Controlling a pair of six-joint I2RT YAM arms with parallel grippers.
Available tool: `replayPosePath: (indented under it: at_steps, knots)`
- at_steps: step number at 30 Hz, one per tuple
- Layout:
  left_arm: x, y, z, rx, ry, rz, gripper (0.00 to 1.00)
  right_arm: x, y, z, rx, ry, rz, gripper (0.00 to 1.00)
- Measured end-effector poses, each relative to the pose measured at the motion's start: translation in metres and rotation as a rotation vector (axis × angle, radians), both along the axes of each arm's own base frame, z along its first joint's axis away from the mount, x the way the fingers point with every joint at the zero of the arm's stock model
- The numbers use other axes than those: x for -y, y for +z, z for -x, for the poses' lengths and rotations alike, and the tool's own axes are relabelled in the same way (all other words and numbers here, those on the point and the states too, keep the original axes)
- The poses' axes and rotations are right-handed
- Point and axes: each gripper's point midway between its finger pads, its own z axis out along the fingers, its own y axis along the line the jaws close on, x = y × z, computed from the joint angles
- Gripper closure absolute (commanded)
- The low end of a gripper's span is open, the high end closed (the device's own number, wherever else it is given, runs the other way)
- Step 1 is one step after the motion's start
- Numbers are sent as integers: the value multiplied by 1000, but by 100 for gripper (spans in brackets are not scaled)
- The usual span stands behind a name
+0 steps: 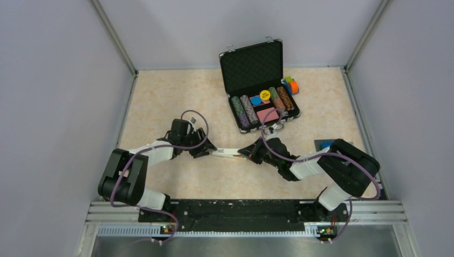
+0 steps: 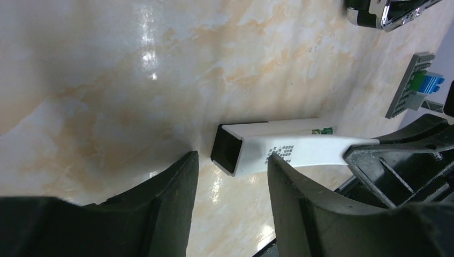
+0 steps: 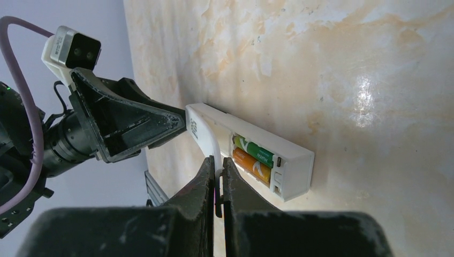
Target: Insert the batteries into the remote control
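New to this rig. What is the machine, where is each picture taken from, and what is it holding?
Two robot arms stand bolted at the near edge of a table, each ending in a two-finger claw. The wide picture looks down from above; the other two come from cameras on the wrists. Between the arms lies a white remote, two batteries in its open bay. The right claw pinches the thin cover. The left claw straddles the remote's other end; whether it grips is unclear. Behind sits a case of chips.
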Motion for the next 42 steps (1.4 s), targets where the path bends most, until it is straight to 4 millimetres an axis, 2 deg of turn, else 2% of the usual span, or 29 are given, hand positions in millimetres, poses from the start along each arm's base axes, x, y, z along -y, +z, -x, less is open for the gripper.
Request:
replayPosePath:
  at_steps: [5, 10, 20, 29, 34, 42]
  knots:
    - [8, 0, -5, -2, -22, -2, 47, 0, 0, 0, -10, 1, 14, 100]
    - [10, -3, -2, 3, -48, -34, 54, 0, -1, 0, -25, 1, 29, 100]
    - [13, -6, 3, 13, -80, -67, 57, 3, -8, 0, -70, -5, 77, 99]
    - [15, -5, 1, 15, -82, -88, 61, 7, -13, 3, -103, -7, 113, 80]
    - [15, -5, -1, 14, -80, -99, 62, 10, -9, 4, -114, -10, 138, 68]
    - [20, -5, -2, 6, -85, -103, 62, 15, -4, 8, -148, -3, 196, 56]
